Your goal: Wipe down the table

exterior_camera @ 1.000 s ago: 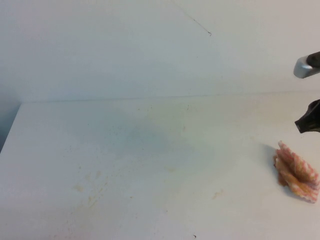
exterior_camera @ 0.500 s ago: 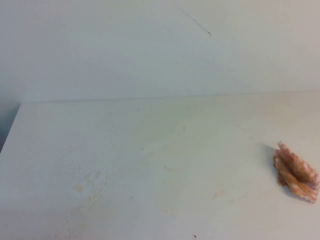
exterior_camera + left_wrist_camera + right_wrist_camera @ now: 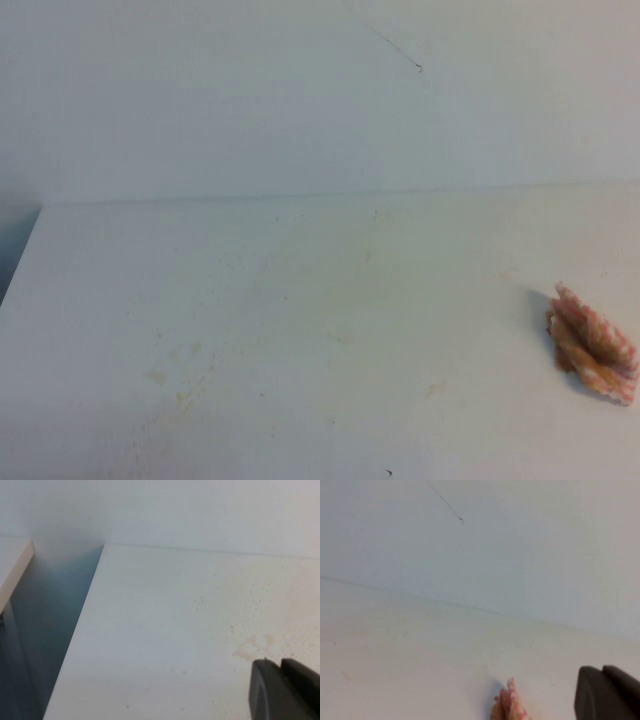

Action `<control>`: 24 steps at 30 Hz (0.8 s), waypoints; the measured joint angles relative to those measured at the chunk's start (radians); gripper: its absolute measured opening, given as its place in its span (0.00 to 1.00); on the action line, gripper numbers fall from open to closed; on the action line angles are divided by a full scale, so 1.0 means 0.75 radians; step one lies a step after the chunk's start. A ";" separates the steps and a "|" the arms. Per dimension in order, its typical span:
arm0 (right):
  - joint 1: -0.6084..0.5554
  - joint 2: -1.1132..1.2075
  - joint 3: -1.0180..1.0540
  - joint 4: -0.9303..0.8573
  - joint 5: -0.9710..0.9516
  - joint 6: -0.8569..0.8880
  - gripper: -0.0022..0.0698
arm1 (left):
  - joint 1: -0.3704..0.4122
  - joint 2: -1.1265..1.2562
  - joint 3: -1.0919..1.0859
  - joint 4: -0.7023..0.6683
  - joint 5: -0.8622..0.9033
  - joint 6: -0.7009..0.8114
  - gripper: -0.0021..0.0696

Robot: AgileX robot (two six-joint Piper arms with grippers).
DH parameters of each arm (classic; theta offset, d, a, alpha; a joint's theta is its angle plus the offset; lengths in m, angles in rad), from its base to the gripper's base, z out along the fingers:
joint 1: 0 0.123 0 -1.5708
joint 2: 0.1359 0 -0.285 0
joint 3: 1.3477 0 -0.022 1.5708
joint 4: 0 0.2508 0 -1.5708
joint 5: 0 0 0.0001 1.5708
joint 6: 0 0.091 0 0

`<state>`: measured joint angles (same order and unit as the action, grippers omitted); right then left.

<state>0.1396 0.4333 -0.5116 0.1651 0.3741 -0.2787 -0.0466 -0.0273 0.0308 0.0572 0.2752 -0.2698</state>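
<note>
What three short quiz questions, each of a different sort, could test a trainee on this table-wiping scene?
1. True or false: the right claw, shut near the cloth and out of the high view, holds it.
2. Where on the table does the cloth lie? A) the robot's right B) its left C) the middle
3. Fill in: the left claw, at the table's left side, is near brownish ____.
Key: 1 false; 2 A; 3 stains.

Right pincer point(image 3: 602, 680) closed, near pink cloth point(image 3: 509, 706) on table point(image 3: 395, 670).
</note>
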 joint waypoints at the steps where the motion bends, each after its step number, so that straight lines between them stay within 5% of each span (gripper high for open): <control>1: 0.000 -0.015 0.032 -0.001 -0.009 0.000 0.03 | 0.000 0.000 0.000 0.000 0.000 0.000 0.03; 24: -0.007 -0.114 0.272 -0.043 0.152 0.009 0.03 | 0.000 0.000 0.000 0.000 0.000 0.000 0.03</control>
<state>0.1343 0.3479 -0.3074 0.1330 0.4879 -0.2722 -0.0466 -0.0273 0.0308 0.0572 0.2752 -0.2698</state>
